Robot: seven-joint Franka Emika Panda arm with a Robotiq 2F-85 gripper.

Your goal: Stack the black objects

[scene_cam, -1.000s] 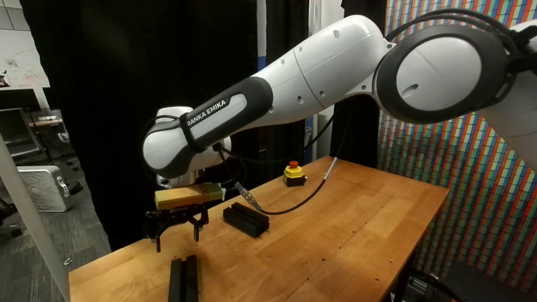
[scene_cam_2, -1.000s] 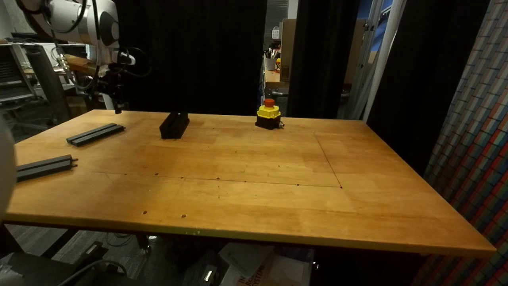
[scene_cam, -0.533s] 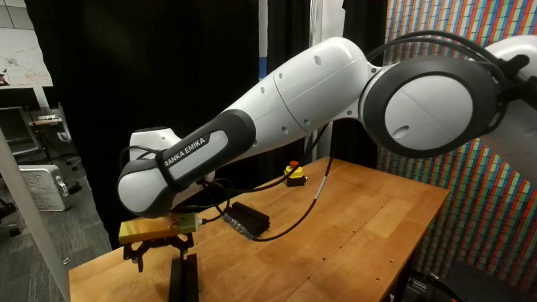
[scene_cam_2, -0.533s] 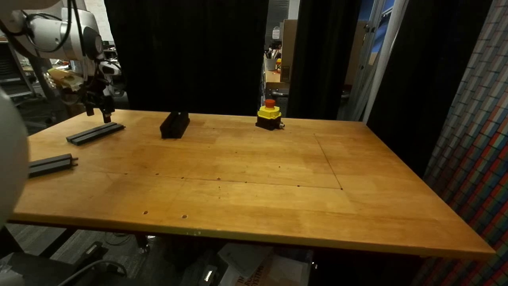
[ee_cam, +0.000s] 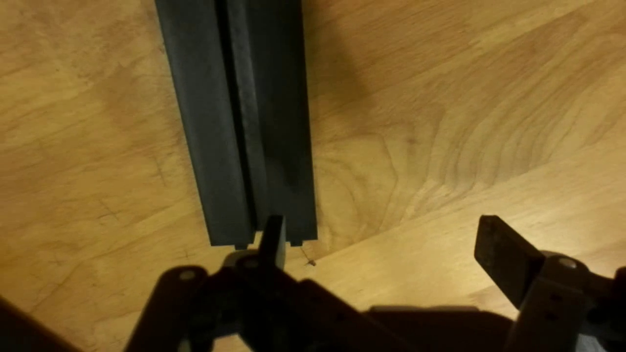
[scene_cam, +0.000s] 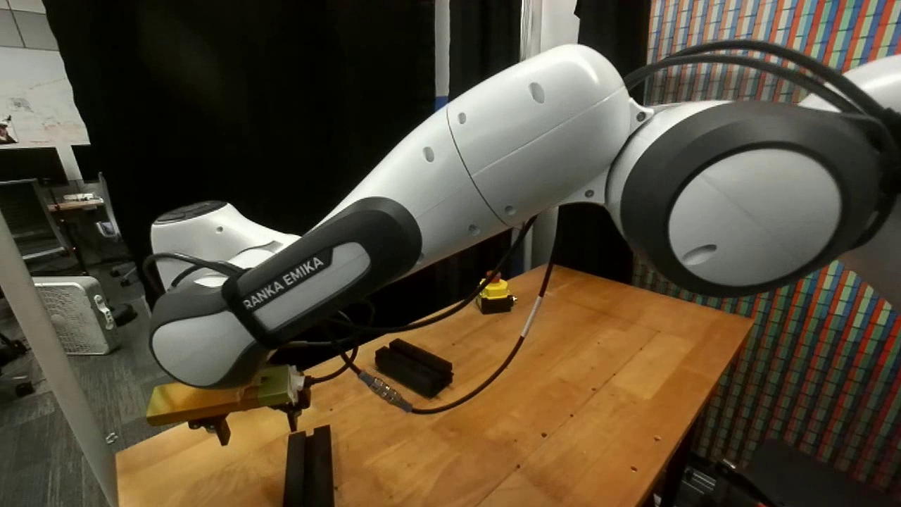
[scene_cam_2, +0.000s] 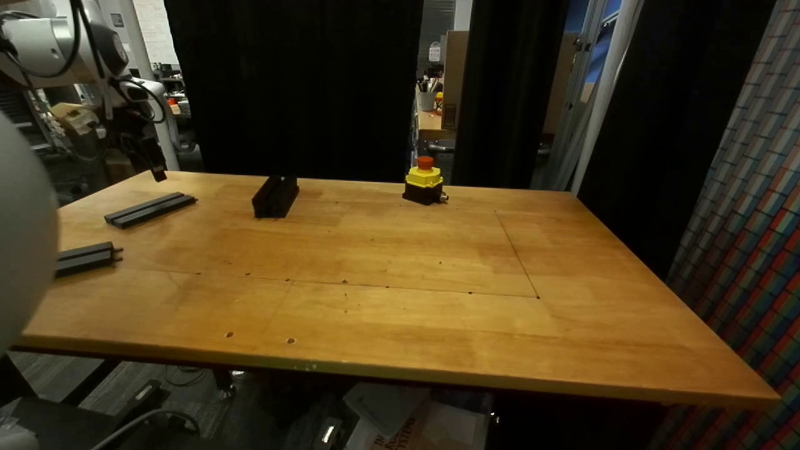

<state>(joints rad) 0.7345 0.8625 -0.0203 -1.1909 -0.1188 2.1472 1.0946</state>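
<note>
Bar [ee_cam: 257, 122] is matte black, grooved lengthwise, apparently end-tabbed.

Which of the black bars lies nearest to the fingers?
The low bar, the only one in the wrist view, its end partly behind one of the fingers; the other low bar and the taller black block lie farther off.

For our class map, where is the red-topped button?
In an exterior view, the red-topped button stands far back on the table, right of the nearest black object.
</note>
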